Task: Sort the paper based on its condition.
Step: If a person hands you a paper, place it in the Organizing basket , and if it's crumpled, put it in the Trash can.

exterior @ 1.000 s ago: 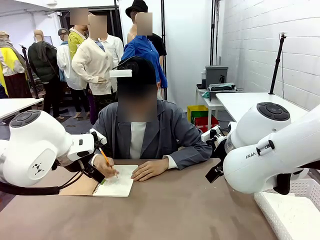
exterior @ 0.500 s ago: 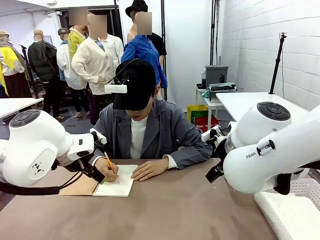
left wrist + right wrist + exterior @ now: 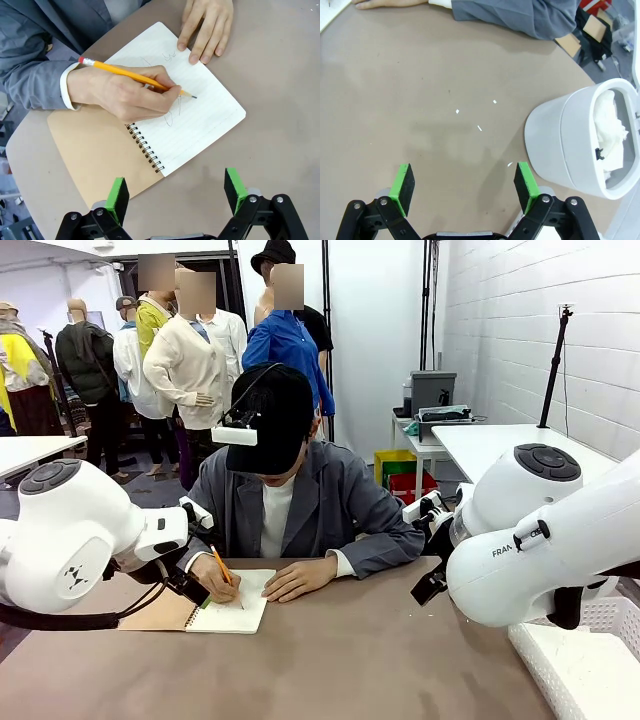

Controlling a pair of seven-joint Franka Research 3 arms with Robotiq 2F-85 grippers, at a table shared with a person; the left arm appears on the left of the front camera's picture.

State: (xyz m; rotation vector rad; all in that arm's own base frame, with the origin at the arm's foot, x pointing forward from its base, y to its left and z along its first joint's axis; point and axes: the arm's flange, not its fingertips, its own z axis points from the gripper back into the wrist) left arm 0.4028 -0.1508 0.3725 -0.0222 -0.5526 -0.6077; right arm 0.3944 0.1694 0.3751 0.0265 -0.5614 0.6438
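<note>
Since a second ago the person's writing hand has crept slightly along the page with its pencil, and the head has dipped lower; both arms sit as they did.

Most of the brown surface lies bare from its middle to the near edge, giving open room between the arms. Its far edge curves round in front of the person. The left arm bulks over the left side and hides part of the notebook in the front view. The right arm covers the right side and part of a white lattice basket, which is cut off by the picture's corner.

A round white bin sits at the curved edge (on the surface or just past it, I cannot tell), and crumpled paper lies inside it.

The spiral notebook lies open, its tan cover folded back. The person's other hand rests flat on the lined page's far corner.

The left gripper hangs above the notebook's near corner, fingers spread and holding nothing. The right gripper is spread too, over bare surface flecked with tiny white scraps.
</note>
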